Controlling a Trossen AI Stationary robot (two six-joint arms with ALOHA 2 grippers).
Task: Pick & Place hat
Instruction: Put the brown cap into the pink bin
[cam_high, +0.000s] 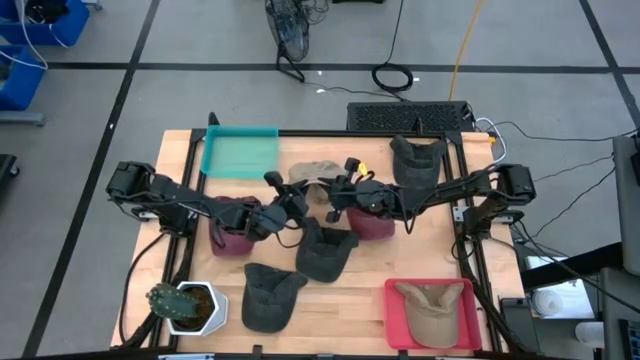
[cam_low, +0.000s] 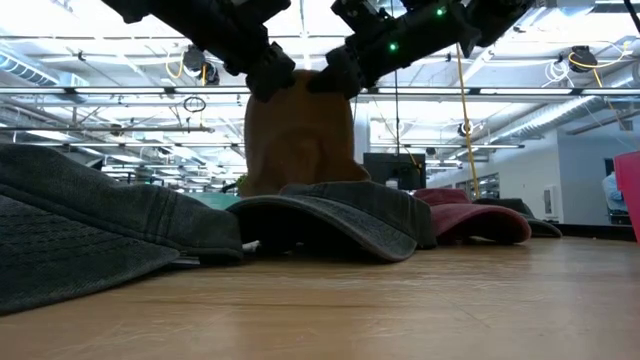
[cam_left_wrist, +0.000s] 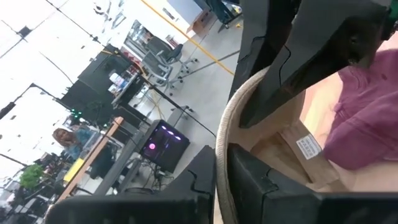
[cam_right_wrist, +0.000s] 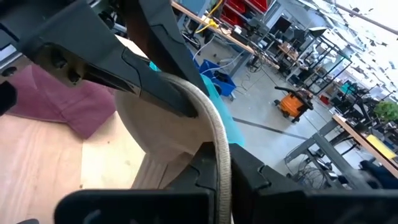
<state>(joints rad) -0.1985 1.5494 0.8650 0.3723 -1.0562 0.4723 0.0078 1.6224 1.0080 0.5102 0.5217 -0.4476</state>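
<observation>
A tan hat (cam_high: 313, 172) hangs between my two grippers above the table's middle; in the low view the tan hat (cam_low: 300, 135) droops under both of them. My left gripper (cam_high: 285, 200) (cam_low: 265, 75) is shut on its left side. My right gripper (cam_high: 340, 192) (cam_low: 335, 70) is shut on its right side. The hat's lower end is hidden behind a dark hat (cam_low: 340, 215). A second tan hat (cam_high: 432, 305) lies in a red tray (cam_high: 395, 318). My left gripper pinches the tan hat's corded rim (cam_left_wrist: 222, 140) between its two fingers (cam_left_wrist: 280, 68), coming from the table's left. The hat hangs below the fingers. My right gripper pinches the opposite rim (cam_right_wrist: 217, 146) between its two fingers (cam_right_wrist: 149, 74), coming from the table's right. The cloth sags between the two holds.
A teal tray (cam_high: 240, 152) sits at the far left. Maroon hats (cam_high: 235, 228) (cam_high: 375, 222) lie under each arm. Dark hats lie at the middle (cam_high: 325, 252), near edge (cam_high: 270, 297) and far right (cam_high: 416, 160). A potted plant (cam_high: 185, 306) stands at the near left corner.
</observation>
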